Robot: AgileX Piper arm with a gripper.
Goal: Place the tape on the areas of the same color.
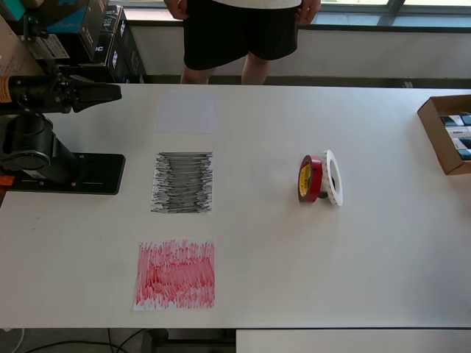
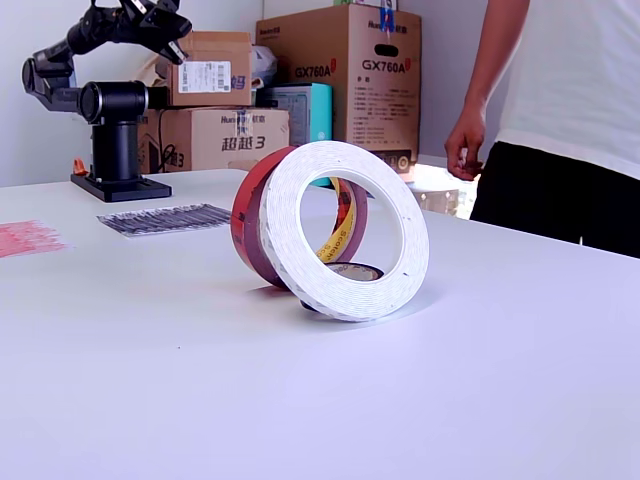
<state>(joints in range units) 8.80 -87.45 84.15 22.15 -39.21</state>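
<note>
We find the red tape roll standing on edge right of the tabletop's middle in the overhead view, its yellow core facing left, and the white tape roll touching it and leaning against it. In the exterior view the white roll covers most of the red one; through its hole we glimpse a dark ring, probably the black tape roll, lying flat and mostly hidden.

Towards the left edge, three sheets run in a line: the white sheet near the far edge, barely distinct from the tabletop, the black sheet in the middle, the red sheet near the near edge.

The gripper hangs above the far left corner; its fingers hold nothing, and they are shut.

At the right edge a cardboard box, cut off by the frame, holds bluish packets we cannot make out.
</note>
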